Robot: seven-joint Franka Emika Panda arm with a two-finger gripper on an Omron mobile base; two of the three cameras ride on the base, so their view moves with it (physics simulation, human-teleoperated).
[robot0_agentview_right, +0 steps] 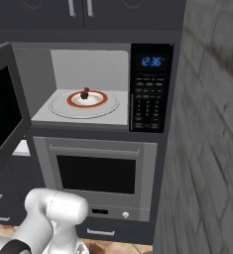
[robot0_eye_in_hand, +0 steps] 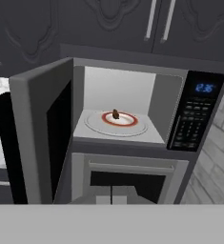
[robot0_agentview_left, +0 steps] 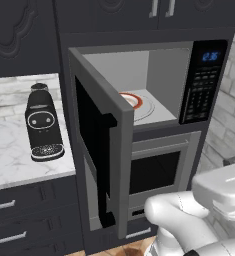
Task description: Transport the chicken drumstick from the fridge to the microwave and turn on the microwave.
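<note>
I saw the grey microwave's dark-windowed door swung wide, blocking the left approach, open cavity mouth reachable from front, red-rimmed white plate with small brown drumstick occupying its floor.

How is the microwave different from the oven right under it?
The microwave stands with its door swung wide open, while the oven below is shut. The microwave holds a plate with the chicken drumstick on it; the oven's window looks dark. Only the microwave has a side keypad with a lit blue display. Both have grey fronts.
</note>
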